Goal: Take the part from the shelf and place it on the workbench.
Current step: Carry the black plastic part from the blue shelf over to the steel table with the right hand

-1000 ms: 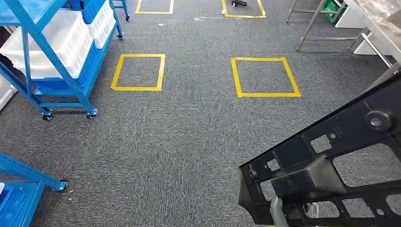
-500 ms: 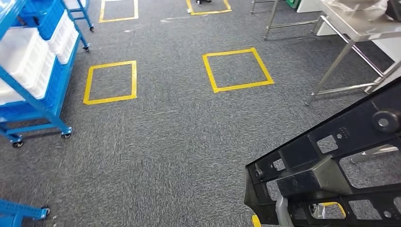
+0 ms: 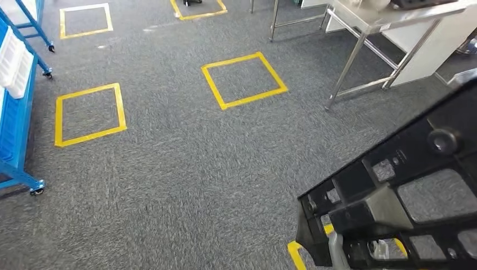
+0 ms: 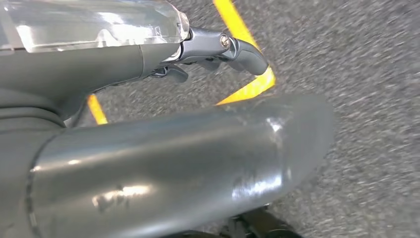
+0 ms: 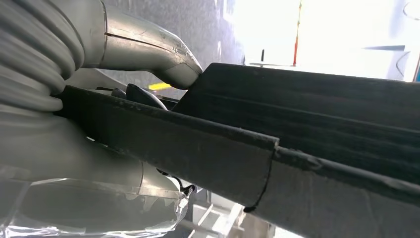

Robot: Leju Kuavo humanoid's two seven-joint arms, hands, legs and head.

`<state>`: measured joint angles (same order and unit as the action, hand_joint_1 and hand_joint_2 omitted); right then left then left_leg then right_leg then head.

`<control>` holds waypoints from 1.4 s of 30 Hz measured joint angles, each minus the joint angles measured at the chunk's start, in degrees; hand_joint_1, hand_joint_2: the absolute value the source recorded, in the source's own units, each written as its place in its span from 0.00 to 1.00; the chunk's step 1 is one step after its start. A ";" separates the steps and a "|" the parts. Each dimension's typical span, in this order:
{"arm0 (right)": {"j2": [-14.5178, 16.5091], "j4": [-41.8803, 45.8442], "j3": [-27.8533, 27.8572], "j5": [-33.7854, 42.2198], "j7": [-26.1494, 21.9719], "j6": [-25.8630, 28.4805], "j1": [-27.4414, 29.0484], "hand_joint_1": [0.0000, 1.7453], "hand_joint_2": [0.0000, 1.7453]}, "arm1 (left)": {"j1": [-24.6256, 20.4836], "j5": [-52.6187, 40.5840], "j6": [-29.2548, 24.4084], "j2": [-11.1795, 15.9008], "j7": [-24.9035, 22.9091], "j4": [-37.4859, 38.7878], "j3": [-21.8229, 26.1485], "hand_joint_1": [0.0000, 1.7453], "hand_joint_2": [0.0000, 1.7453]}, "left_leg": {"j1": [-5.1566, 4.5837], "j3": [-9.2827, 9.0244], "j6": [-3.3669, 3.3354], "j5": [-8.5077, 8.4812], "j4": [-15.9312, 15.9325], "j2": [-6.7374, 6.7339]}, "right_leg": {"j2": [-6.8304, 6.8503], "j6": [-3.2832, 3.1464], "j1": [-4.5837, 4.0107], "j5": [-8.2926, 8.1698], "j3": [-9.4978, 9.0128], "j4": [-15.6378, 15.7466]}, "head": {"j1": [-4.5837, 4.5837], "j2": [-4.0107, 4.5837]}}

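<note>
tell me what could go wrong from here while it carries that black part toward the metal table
1. The black part is long and sticks out well past the right hand, so it might slip or twist while the robot walks.
2. Its far end points toward the metal table; it could clip a table leg on approach.

Floor: grey carpet (image 3: 185, 169), marked with yellow tape squares (image 3: 244, 80); two lie side by side mid-floor, more farther back. Left edge: blue wheeled shelf rack (image 3: 17, 118) carrying white bins (image 3: 14, 62). Upper right: steel-legged table (image 3: 365, 34), a white cabinet (image 3: 433, 50) behind it. Lighting even.
</note>
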<state>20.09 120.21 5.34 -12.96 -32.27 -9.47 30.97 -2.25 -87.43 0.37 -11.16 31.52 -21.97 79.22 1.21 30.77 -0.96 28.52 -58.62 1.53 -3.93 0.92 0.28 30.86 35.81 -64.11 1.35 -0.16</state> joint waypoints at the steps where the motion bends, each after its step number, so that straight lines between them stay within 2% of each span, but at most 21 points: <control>1: 0.00 0.08 0.08 0.04 0.03 -0.01 -0.06 1.00 1.00 | 0.04 0.03 0.09 0.02 0.02 -0.02 0.05 0.00 0.00 | -0.13 -0.04 -0.13 0.02 0.09 -0.81 | 1.83 0.22 -0.06 1.83 1.79 -3.54 | 0.30 0.00; 3: 0.00 0.11 0.20 0.08 0.12 -0.01 -0.11 1.00 1.00 | 0.15 0.04 0.22 0.02 0.02 -0.02 0.19 0.00 0.00 | -0.35 -0.07 -0.23 0.19 0.11 -2.59 | 3.31 0.50 0.10 4.09 5.12 -9.87 | 0.39 -0.01; 4: 0.00 0.11 0.28 0.10 0.16 0.00 -0.07 1.00 1.00 | 0.17 0.04 0.25 0.02 0.02 -0.02 0.27 0.00 0.00 | -0.40 -0.15 -0.25 0.31 0.11 -3.44 | 3.61 0.53 0.14 3.72 5.58 -10.63 | 0.40 -0.01; 6: 0.00 0.14 0.44 0.13 0.20 0.01 -0.03 1.00 1.00 | 0.09 0.05 0.25 0.02 0.02 -0.02 0.37 0.00 0.00 | -0.45 -0.54 -0.15 0.62 0.11 -4.89 | 4.44 0.30 0.09 0.26 2.96 -5.61 | 0.41 -0.01; 8: 0.00 0.22 0.50 0.14 0.24 0.01 -0.08 1.00 1.00 | -0.01 0.05 0.25 0.00 0.02 -0.02 0.40 0.00 0.00 | -0.58 -1.05 0.17 1.01 0.14 -5.99 | 6.77 -0.43 -0.45 -2.50 -1.13 2.07 | 0.39 0.00; 10: 0.00 0.34 0.52 0.14 0.24 -0.01 -0.14 1.00 1.00 | -0.10 0.05 0.25 -0.02 0.02 -0.02 0.45 0.00 0.00 | -0.73 -1.46 0.68 1.35 0.25 -6.93 | 7.89 -1.18 -1.06 -2.85 -2.63 5.15 | 0.36 0.01; 12: 0.01 0.45 0.56 0.15 0.26 -0.01 -0.06 1.00 1.00 | -0.23 0.04 0.25 -0.04 0.03 -0.02 0.50 0.00 0.00 | -0.79 -1.97 1.21 1.65 0.48 -7.85 | 6.61 -1.77 -0.96 -3.02 -2.72 5.55 | 0.40 0.00; 15: 0.10 0.60 0.73 -0.54 0.39 -0.06 -0.06 1.00 1.00 | -0.31 0.20 0.21 -0.05 0.16 -0.02 0.64 0.00 0.00 | -0.65 -0.88 1.79 4.43 -3.40 -5.00 | 4.84 -2.69 -0.21 -3.59 -3.54 6.71 | 0.25 -0.01; 17: 0.17 0.60 0.84 -2.46 0.56 -0.25 -0.18 1.00 1.00 | -0.35 0.53 -0.08 0.05 0.25 -0.01 0.85 0.00 0.00 | -0.49 2.67 1.99 7.89 -10.86 -2.57 | 3.59 -2.99 -0.18 -3.60 -3.66 6.75 | 0.09 -0.01; 19: 0.20 0.50 0.86 -5.61 0.77 -0.27 -0.29 1.00 1.00 | -0.60 1.15 -0.72 0.31 0.12 0.02 0.98 0.00 0.00 | -0.47 5.49 2.18 8.60 -15.50 -2.03 | 1.95 -3.03 -0.15 -3.51 -3.73 6.62 | 0.06 0.00; 21: 0.19 0.25 0.90 -9.74 0.84 0.27 -0.61 1.00 1.00 | -1.31 2.12 -1.34 0.82 -0.30 0.14 1.03 0.00 0.00 | -0.38 4.65 2.23 4.89 -11.86 -1.59 | 0.32 -2.83 -0.09 -3.32 -3.87 6.30 | 0.06 0.00; 23: 0.10 -0.28 1.09 -13.84 0.63 1.61 -1.32 1.00 1.00 | -2.35 2.99 -1.78 1.57 -0.86 0.35 1.12 0.00 0.00 | -0.10 2.07 2.17 1.05 -4.50 0.87 | -1.08 -2.31 -0.06 -2.90 -3.62 5.49 | 0.00 0.00; 25: -0.11 -1.05 1.83 -17.30 0.40 3.42 -2.33 1.00 1.00 | -3.29 3.57 -2.08 2.34 -1.33 0.58 1.17 0.00 0.00 | 0.00 0.90 1.82 0.13 -1.08 2.75 | -2.28 -1.63 -0.03 -2.73 -2.97 4.88 | -0.10 0.01; 27: -0.48 -1.87 3.28 -19.84 0.25 4.61 -2.99 1.00 1.00 | -3.97 4.18 -2.37 3.06 -1.67 0.72 1.15 0.00 0.00 | -0.07 0.81 1.15 0.08 -0.81 1.97 | -3.40 -0.98 0.07 -2.97 -2.56 4.92 | -0.15 0.01; 30: -1.17 -3.01 5.86 -22.14 -0.30 5.01 -3.68 1.00 1.00 | -4.40 5.29 -2.60 4.31 -1.96 0.75 1.06 0.00 0.00 | 0.19 0.55 0.08 -0.37 -0.03 -0.14 | -0.25 -0.11 -0.08 -1.07 -0.86 1.75 | 0.48 0.01; 32: -1.46 -3.69 7.24 -23.02 -0.73 4.97 -4.53 1.00 1.00 | -4.32 6.06 -2.51 5.17 -2.09 0.75 0.95 0.00 0.00 | -0.01 0.51 -0.29 -0.32 0.10 -1.68 | 2.77 0.40 0.05 2.33 2.67 -5.09 | 0.99 0.00; 34: -1.55 -4.29 8.47 -23.42 -0.96 4.93 -5.03 1.00 1.00 | -4.24 6.78 -2.33 5.86 -2.15 0.75 0.77 0.00 0.00 | -0.15 0.45 -0.34 -0.11 0.10 -3.27 | 3.54 0.67 0.28 3.81 5.57 -10.45 | 1.00 0.00; 36: -1.58 -4.72 9.55 -23.58 -1.07 4.91 -5.28 1.00 1.00 | -4.32 7.51 -2.10 6.37 -2.01 0.75 0.44 0.00 0.00 | -0.20 0.09 -0.24 0.20 0.10 -4.68 | 3.99 0.56 0.36 1.18 4.37 -7.91 | 1.03 0.01; 38: -1.60 -4.88 10.26 -23.61 -1.22 4.92 -5.62 1.00 1.00 | -4.43 8.27 -1.86 6.64 -1.72 0.75 -0.03 0.00 0.00 | -0.31 -0.50 0.04 0.58 0.11 -5.83 | 6.44 -0.19 -0.08 -2.45 0.12 0.16 | 1.01 -0.01; 40: -1.60 -4.84 10.63 -23.55 -1.44 4.94 -5.95 1.00 1.00 | -4.52 9.00 -1.69 6.80 -1.47 0.74 -0.40 0.00 0.00 | -0.48 -0.94 0.52 0.95 0.15 -6.85 | 8.61 -1.02 -0.81 -3.57 -2.23 4.90 | 1.02 -0.02; 42: -1.60 -4.74 11.03 -23.45 -1.62 4.98 -6.07 1.00 1.00 | -4.65 9.70 -1.59 6.93 -1.34 0.73 -0.60 0.00 0.00 | -0.64 -1.41 1.09 1.20 0.42 -8.08 | 7.92 -1.43 -1.12 -3.43 -2.22 5.51 | 1.04 -0.02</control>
<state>18.49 115.47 16.38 -36.40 -33.88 -4.49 24.90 -6.90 -77.74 -1.22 -4.23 30.17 -21.24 78.61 0.57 29.36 0.13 29.72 -58.20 -6.55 3.99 -0.52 -0.84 27.43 33.58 -58.60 2.39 -0.17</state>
